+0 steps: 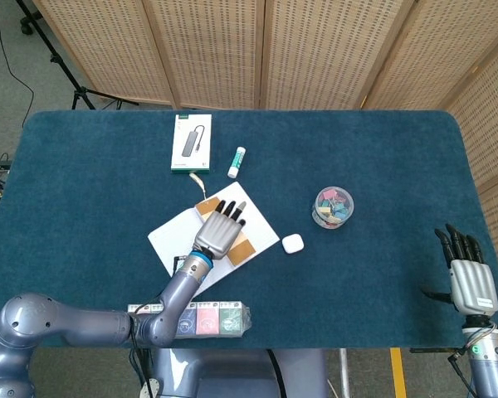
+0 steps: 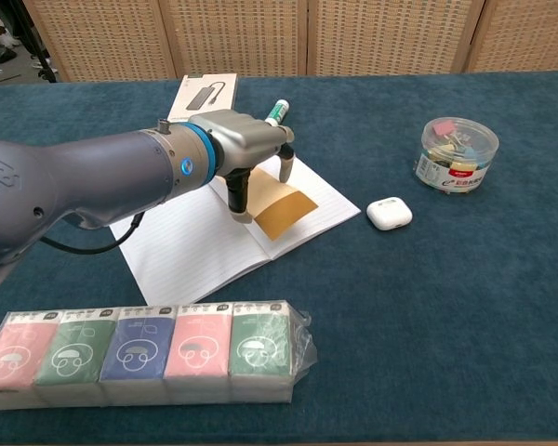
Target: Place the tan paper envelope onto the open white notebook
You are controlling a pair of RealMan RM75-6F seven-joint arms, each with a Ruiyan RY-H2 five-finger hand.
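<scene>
While seen from the head view:
Left hand: fingers extended, palm down over the tan paper envelope; grip not visible.
Envelope: mostly hidden, held just over the open white notebook.
Right hand: fingers extended and apart, holding nothing.

Chest view:
Left hand: fingers curved down, tips touching the envelope.
Envelope: just over the right page, long axis diagonal, far-left to near-right.
Right hand: outside this view.
</scene>
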